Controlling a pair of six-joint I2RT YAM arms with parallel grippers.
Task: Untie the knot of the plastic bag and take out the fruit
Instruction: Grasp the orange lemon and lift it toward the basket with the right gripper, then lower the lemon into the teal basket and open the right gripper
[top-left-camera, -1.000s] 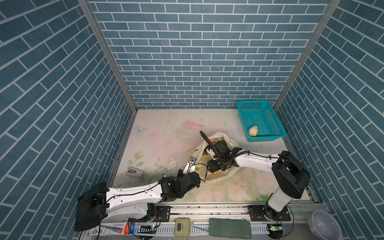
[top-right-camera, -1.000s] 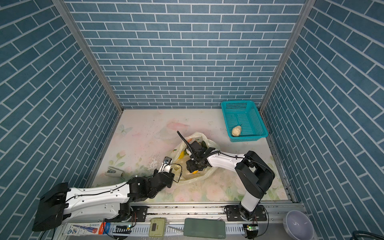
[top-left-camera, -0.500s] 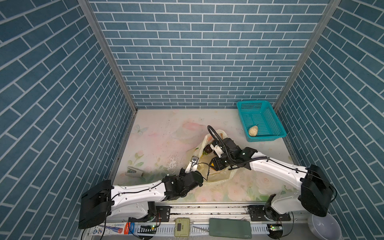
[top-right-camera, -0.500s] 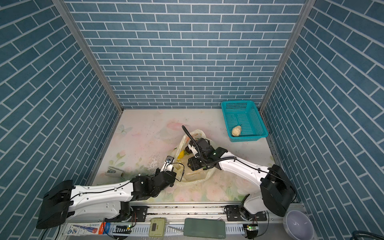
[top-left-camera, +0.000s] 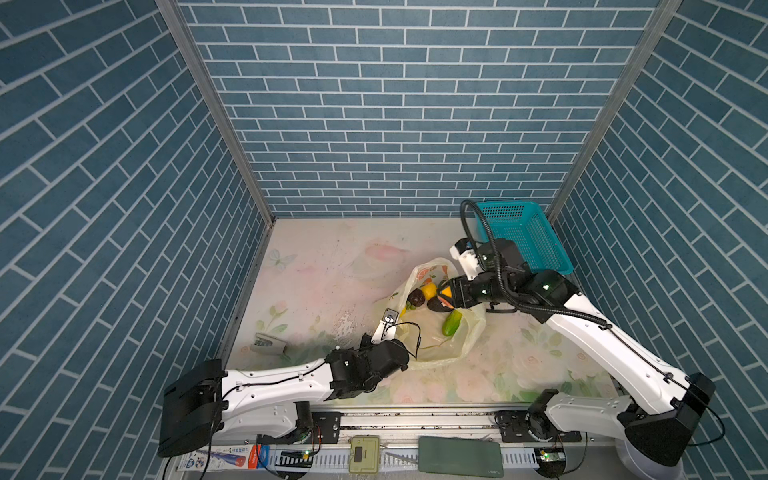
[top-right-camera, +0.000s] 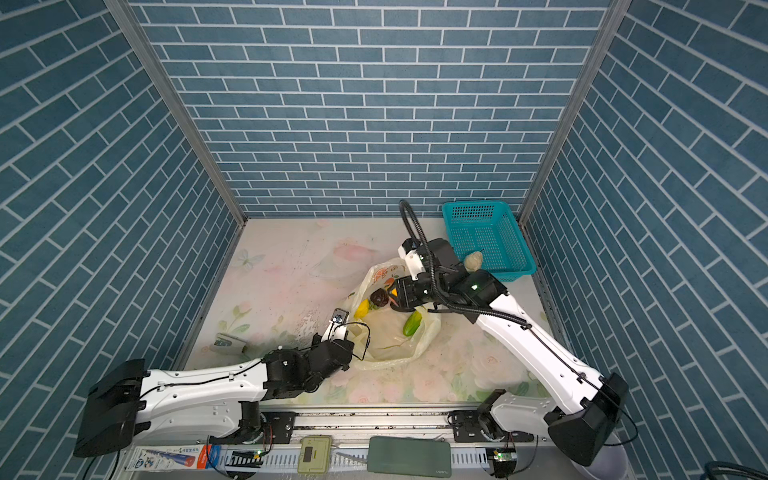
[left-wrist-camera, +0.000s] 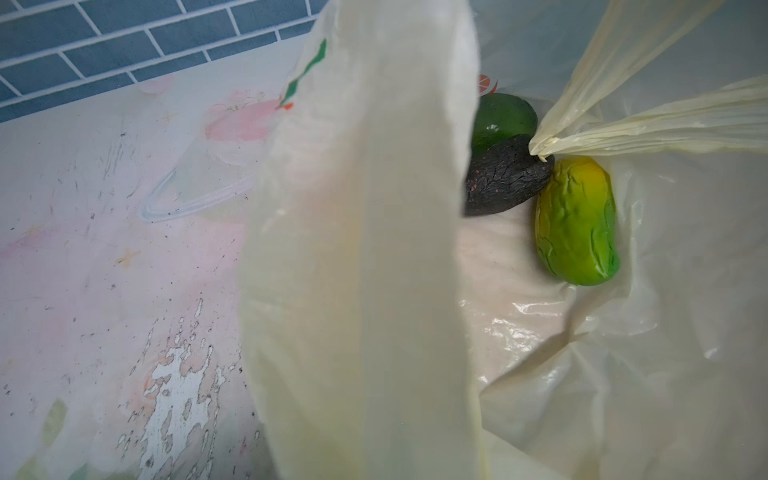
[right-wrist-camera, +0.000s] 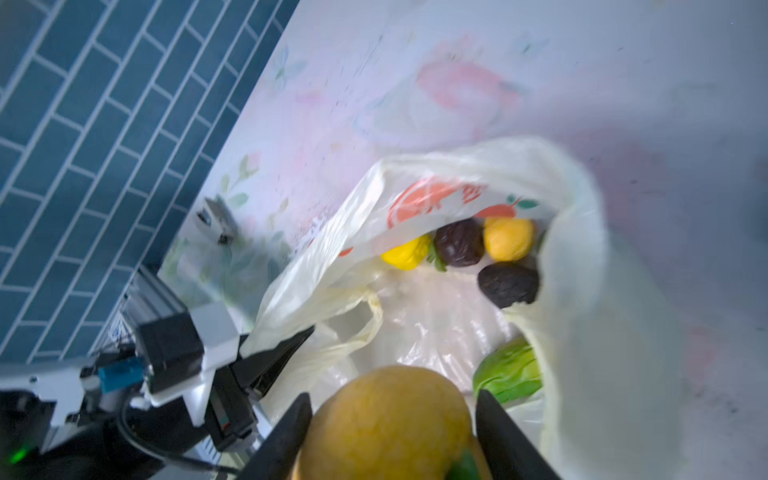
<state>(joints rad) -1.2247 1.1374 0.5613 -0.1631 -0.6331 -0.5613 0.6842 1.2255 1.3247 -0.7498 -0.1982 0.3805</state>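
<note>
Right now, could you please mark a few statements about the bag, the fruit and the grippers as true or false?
1. The right gripper holds a yellow-orange fruit. True.
2. The teal basket is empty. False: a cream fruit lies in it.
3. The plastic bag is tied shut. False: its mouth gapes open.
4. The left gripper is shut on the bag's edge. True.
5. The green fruit lies outside the bag. False: it lies inside the bag.
</note>
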